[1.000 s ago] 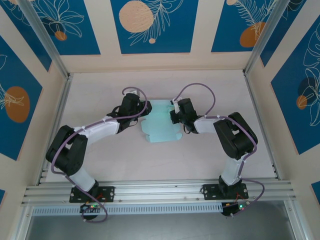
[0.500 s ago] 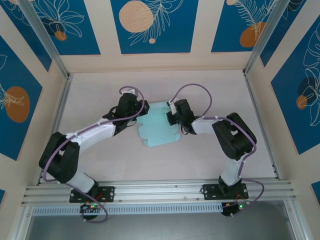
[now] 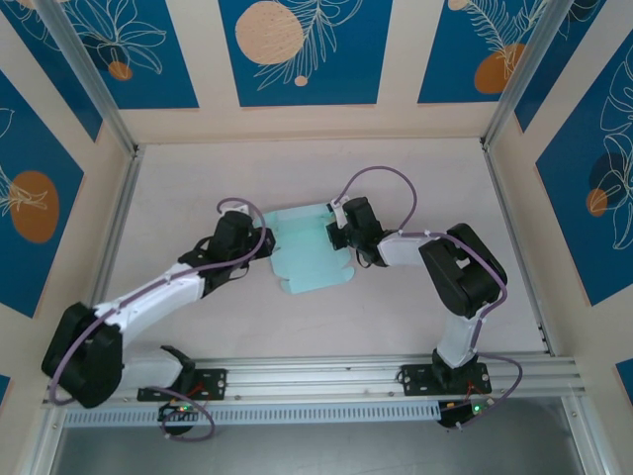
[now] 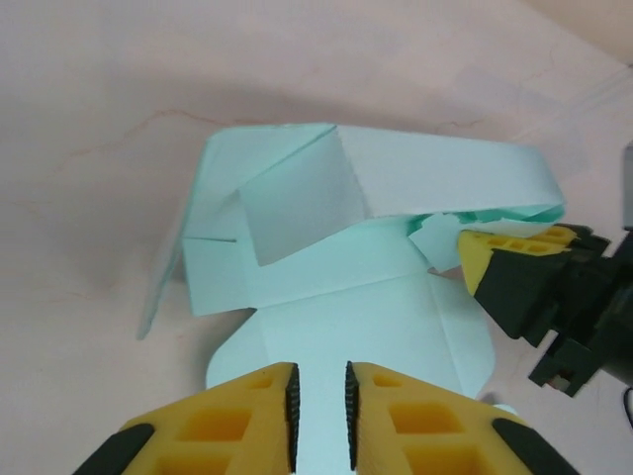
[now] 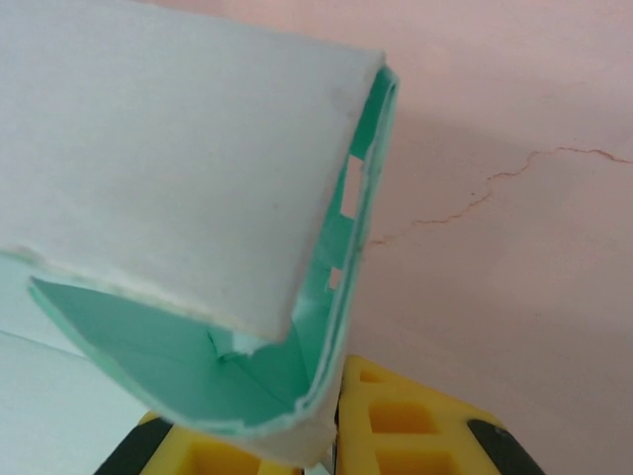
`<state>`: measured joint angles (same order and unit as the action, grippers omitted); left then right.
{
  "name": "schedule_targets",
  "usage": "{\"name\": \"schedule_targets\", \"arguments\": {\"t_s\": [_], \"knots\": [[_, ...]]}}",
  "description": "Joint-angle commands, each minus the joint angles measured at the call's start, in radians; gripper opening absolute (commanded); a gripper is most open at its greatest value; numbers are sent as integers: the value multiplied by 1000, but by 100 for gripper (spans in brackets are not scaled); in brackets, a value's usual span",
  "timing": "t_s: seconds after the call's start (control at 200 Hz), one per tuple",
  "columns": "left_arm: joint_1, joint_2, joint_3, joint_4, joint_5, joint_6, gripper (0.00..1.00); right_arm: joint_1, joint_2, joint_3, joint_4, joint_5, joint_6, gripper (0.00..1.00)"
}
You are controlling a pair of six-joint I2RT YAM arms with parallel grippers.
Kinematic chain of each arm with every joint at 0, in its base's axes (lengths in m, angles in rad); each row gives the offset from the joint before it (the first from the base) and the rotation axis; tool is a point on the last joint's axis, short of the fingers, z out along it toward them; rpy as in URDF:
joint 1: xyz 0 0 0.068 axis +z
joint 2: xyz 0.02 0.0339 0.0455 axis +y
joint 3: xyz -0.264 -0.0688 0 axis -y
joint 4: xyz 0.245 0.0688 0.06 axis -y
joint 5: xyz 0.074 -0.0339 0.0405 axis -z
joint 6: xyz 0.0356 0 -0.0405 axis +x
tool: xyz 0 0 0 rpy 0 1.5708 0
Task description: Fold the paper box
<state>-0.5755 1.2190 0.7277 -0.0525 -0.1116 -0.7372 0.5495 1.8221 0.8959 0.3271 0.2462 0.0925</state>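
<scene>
- Mint-green card, the paper box [image 3: 309,255] is seen part-folded near the middle of the pale pink table [image 3: 198,178], between the two bent arms.
- In the left wrist view, the paper box [image 4: 326,297] is shown with one long side lifted and curled over its flat base, a smaller flap tucked inward beneath it.
- The right fingers [image 5: 406,426] are clamped on the paper box [image 5: 178,148]; its doubled, curled edge is seen running down between them.
- The left fingers [image 4: 237,421] are set narrow, a thin slit left between them, well above the sheet. No card is pinched there.
- From above, the left arm's tip is placed at the sheet's left edge and the right arm's tip at its upper right corner.
- Blue wall panels [image 3: 297,49] with leaf prints are seen around the table.
</scene>
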Motion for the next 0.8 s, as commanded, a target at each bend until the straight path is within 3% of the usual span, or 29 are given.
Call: {"name": "schedule_targets", "arguments": {"t_s": [0.0,0.18,0.245,0.32,0.6,0.79], "knots": [[18,-84,-11,-93,-50,46,25,1,-21,12,-45,-24,1,14],[21,-37,-84,91,143,-48,46,4,-24,12,-47,-19,-1,14],[10,7,-80,114,176,-53,49,5,-22,15,-49,-18,1,14],[0,34,-83,116,173,-57,51,8,-21,17,-49,-19,0,14],[-42,128,-123,184,112,-68,79,14,-19,8,-36,-9,-2,14],[-64,221,-102,262,2,-5,80,14,-23,3,-32,-6,-1,14]]}}
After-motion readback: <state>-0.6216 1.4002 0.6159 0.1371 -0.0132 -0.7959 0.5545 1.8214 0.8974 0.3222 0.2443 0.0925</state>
